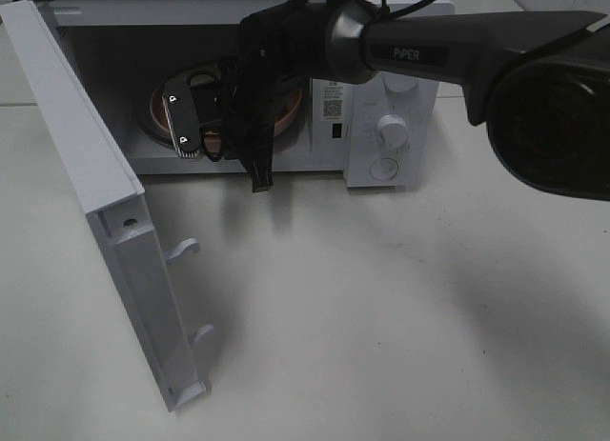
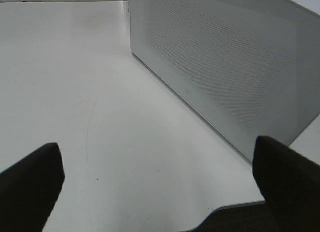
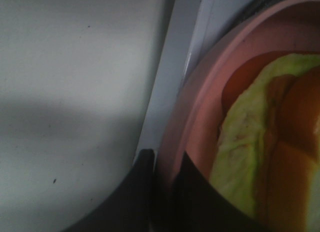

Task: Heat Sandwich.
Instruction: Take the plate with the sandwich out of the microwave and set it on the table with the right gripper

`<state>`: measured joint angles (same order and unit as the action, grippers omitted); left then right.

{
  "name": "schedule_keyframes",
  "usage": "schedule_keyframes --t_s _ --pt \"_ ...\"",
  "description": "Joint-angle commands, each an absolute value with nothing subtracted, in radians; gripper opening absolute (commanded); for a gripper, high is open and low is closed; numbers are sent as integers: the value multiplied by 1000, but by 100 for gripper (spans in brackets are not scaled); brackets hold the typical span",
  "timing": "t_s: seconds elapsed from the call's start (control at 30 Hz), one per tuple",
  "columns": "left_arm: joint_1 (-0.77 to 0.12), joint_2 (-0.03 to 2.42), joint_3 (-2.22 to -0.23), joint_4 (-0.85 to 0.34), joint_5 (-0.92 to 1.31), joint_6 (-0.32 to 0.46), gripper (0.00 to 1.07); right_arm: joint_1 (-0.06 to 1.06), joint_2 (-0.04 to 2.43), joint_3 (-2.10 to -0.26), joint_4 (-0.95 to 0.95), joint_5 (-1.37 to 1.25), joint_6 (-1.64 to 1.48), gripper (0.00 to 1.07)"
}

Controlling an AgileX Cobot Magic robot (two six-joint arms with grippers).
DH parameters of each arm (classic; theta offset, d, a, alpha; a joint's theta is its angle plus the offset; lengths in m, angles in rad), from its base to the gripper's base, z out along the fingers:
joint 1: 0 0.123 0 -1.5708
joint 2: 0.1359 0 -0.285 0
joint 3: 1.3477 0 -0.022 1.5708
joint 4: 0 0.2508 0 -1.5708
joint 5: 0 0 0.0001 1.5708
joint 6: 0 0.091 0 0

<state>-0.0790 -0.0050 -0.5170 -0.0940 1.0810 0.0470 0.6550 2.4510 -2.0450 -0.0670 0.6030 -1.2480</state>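
The microwave's white door point(image 1: 114, 241) is seen swung wide open, nearest the camera, with two latch hooks projecting from its edge. Behind it, the microwave point(image 1: 391, 127) stands on a pale table point(image 1: 381, 317). The right gripper point(image 3: 167, 167) is reached into the microwave's cavity, its fingers pinched onto the rim of a pink plate point(image 3: 200, 91). The sandwich point(image 3: 270, 142), with yellow-green and orange layers, is carried on that plate inside the microwave. The left gripper point(image 2: 160, 182) is held beside the open door's perforated outer face, fingers spread wide, with nothing between them.
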Motion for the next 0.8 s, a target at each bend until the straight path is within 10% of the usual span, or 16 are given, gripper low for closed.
schedule_keyframes --t_s 0.03,0.8 --pt "-77 -11 -515 -95 1069 47 97 652 2415 -1995 -62 618 -1305 0" --pt "-77 -11 -515 -95 1069 47 97 652 2104 -1546 21 444 -1559 0"
